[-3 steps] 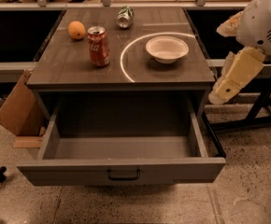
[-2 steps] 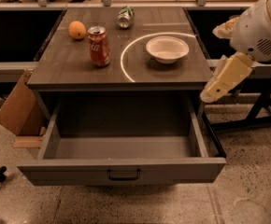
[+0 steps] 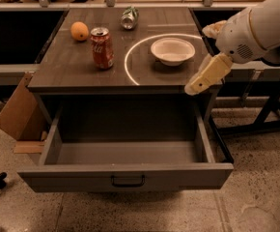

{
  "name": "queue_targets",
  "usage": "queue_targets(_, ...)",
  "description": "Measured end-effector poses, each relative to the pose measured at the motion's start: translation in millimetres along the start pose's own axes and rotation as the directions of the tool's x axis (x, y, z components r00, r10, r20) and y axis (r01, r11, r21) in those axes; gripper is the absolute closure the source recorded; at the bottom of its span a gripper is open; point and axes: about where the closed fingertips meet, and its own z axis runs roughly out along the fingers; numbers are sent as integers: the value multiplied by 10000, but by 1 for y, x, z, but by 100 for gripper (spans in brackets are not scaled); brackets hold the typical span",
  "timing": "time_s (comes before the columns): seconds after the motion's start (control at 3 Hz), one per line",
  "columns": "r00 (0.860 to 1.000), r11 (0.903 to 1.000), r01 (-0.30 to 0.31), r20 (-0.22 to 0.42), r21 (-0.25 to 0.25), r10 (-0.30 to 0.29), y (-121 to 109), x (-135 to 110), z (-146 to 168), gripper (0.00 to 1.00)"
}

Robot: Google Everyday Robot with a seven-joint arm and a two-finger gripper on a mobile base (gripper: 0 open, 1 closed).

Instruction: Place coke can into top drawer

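1. Coke can (image 3: 102, 48) upright on the worktop (image 3: 77, 74), left of centre, near an orange (image 3: 79, 31).
2. Top drawer (image 3: 125, 175) pulled out below.
3. Gripper (image 3: 198, 83) hovering at the worktop's right front corner, near a white bowl (image 3: 173, 50); fully open.
4. Silver-green can (image 3: 129, 17) lying at the rear.

White rounded arm (image 3: 260, 25); cream tapered gripper (image 3: 194, 87) beside cabinet (image 3: 72, 76) corner.

The gripper (image 3: 197, 84) hangs by the right front corner of the cabinet top (image 3: 72, 64), and its arm (image 3: 260, 23) runs off the right edge. The back of the drawer (image 3: 82, 178) is lost in shadow under that top. Left of the cabinet top, a cardboard box (image 3: 14, 112) is partly hidden by the drawer's side.
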Motion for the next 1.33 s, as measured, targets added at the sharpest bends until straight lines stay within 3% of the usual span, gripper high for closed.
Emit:
queue_targets(0.67, 9996, 9999, 0, 272, 159, -4, -8, -8, 9, 0)
queue_targets(1.33, 9935, 9998, 97, 1133, 201, -119, -36, -44, 48, 0)
